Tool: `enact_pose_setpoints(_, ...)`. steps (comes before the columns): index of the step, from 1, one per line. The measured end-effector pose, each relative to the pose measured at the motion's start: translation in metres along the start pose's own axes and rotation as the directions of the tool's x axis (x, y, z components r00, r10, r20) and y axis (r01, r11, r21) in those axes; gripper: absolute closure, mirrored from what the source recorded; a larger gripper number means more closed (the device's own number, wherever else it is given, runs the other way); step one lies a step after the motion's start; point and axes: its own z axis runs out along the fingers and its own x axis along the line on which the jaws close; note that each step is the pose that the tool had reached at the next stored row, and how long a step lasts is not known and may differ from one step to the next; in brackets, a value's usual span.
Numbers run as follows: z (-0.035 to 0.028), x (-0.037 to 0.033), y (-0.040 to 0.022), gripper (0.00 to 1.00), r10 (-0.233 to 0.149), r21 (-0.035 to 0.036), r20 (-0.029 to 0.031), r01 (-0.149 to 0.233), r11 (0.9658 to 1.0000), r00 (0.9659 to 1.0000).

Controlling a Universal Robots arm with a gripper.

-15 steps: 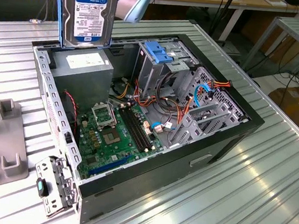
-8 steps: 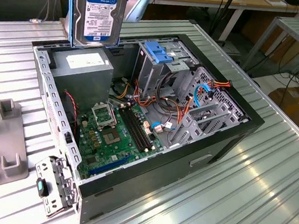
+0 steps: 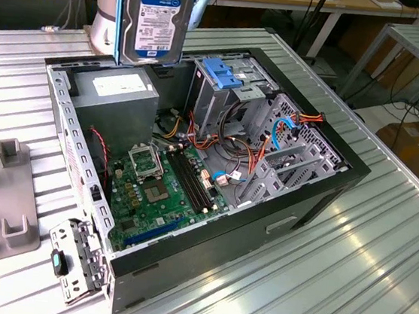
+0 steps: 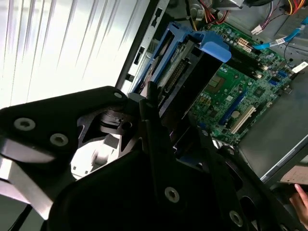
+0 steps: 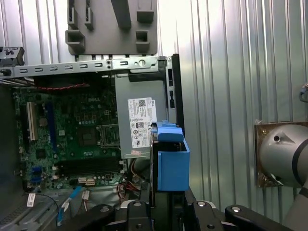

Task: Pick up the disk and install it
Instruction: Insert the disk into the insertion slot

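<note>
Exterior view: the disk (image 3: 155, 18) hangs upright in the air with its label facing the camera. It is above the back corner of the open computer case (image 3: 318, 203), over the power-supply box (image 3: 118, 93) and clear of the ribbed metal worktop (image 3: 353, 295). In the second wrist view the black fingers (image 4: 153, 127) are clamped on the disk's sides, with the green motherboard (image 4: 240, 86) below.

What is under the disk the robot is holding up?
The grey power box, inside the open case. In the first wrist view the disk hides part of that box's edge.
</note>
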Motion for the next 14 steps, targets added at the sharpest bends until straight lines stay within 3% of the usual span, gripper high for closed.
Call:
enact_pose_setpoints(1,0.0001,-0.0002,-0.0027,0.65,0.000,0.0000,0.0000,0.000,1.0000,1.0000)
enact_pose_setpoints(2,0.0002,-0.0009,-0.0105,0.65,0.000,0.0000,-0.0001,0.000,1.0000,1.0000)
enact_pose_setpoints(3,0.0006,-0.0021,-0.0260,0.65,0.000,0.0000,-0.0001,0.000,1.0000,1.0000)
enact_pose_setpoints(4,0.0007,-0.0026,-0.0315,0.65,0.000,-0.0001,-0.0001,0.000,1.0000,1.0000)
enact_pose_setpoints(11,0.0014,-0.0047,-0.0571,0.65,0.000,0.0000,-0.0001,0.000,1.0000,1.0000)
enact_pose_setpoints(14,0.0014,-0.0047,-0.0581,0.65,0.000,0.0000,-0.0001,0.000,1.0000,1.0000)
